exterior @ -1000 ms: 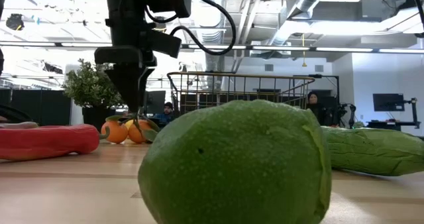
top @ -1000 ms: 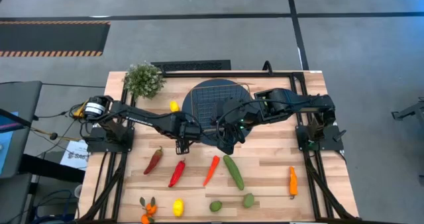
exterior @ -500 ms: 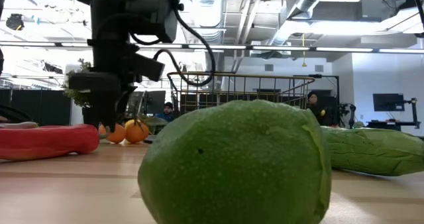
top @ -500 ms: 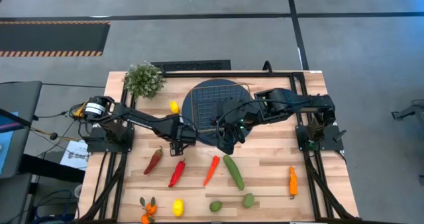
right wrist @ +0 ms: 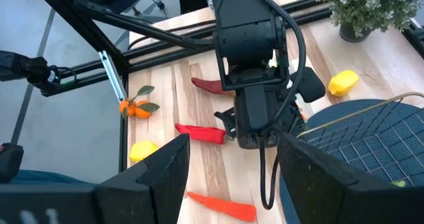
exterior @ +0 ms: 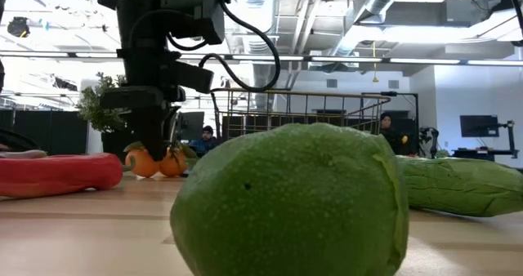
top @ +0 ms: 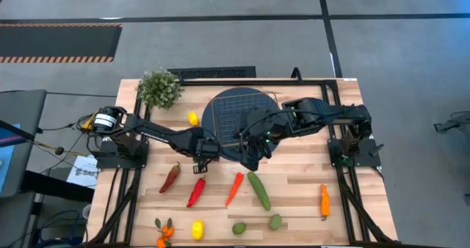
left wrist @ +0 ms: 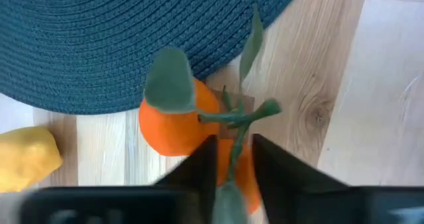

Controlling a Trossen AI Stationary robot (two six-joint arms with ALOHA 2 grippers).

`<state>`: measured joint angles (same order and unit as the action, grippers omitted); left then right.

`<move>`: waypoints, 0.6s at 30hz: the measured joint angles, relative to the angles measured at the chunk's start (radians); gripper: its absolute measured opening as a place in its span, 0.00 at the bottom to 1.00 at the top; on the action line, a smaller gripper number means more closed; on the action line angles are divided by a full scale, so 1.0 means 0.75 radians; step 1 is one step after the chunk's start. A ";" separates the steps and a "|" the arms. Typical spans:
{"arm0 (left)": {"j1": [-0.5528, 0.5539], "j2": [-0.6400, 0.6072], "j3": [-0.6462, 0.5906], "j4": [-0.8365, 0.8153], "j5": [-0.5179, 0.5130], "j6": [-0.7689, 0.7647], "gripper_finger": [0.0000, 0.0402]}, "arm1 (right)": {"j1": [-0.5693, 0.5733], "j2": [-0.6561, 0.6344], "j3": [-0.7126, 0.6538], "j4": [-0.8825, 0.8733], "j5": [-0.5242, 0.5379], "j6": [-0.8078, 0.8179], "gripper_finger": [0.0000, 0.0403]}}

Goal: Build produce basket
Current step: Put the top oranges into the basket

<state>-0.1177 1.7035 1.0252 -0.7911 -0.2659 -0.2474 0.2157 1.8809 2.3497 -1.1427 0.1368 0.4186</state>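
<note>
A pair of tangerines (left wrist: 175, 124) with a green stem and leaves lies on the table by the near-left rim of the dark blue disc (left wrist: 99, 45). My left gripper (left wrist: 235, 154) points down over them with its fingers close together; it also shows in the high view (top: 200, 162) and low view (exterior: 159, 145). The wire basket (top: 239, 110) sits on the disc. My right gripper (top: 250, 154) hangs open and empty over the disc's near edge. Peppers, a cucumber (top: 258, 190), limes and a lemon lie nearer the front. My left gripper comes from above, pointing down, one finger (left wrist: 202, 164) on each side of the tangerines' green stem (left wrist: 232, 128). The gap between the fingers is narrow. The stem runs along that gap and a tangerine lies under it. The tangerines (exterior: 155, 163) rest on the table.
A lemon (top: 192, 117) lies left of the disc and a potted plant (top: 159, 88) stands at the far left. Two red peppers (top: 196, 191), an orange one (top: 233, 188), two limes (top: 239, 228), a lemon (top: 197, 229) and more tangerines (top: 163, 231) lie toward the near edge. One more orange pepper (top: 324, 201) lies at the right.
My left gripper has swung a little toward the table's left edge, turned, and come back over the tangerines, a bit lower. The tangerines have stayed on the table.
</note>
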 joint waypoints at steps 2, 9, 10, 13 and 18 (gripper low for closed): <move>-0.002 -0.006 0.000 -0.010 0.005 0.002 0.05 | 0.000 0.000 0.000 0.007 0.000 0.000 0.62; -0.067 -0.147 -0.001 -0.057 -0.013 -0.051 0.00 | 0.001 0.000 0.000 0.003 0.000 0.000 0.62; -0.079 -0.188 -0.001 -0.058 -0.015 -0.071 0.00 | 0.001 0.000 0.000 0.003 0.000 0.000 0.62; -0.110 -0.330 -0.001 -0.071 -0.020 -0.128 0.00 | 0.001 0.000 0.000 0.003 0.000 0.000 0.62; -0.137 -0.590 -0.001 -0.066 -0.103 -0.213 0.00 | 0.001 0.000 0.000 -0.007 0.000 0.000 0.62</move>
<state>-0.2208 1.2607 1.0248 -0.8404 -0.3433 -0.4069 0.2161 1.8809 2.3497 -1.1481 0.1368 0.4185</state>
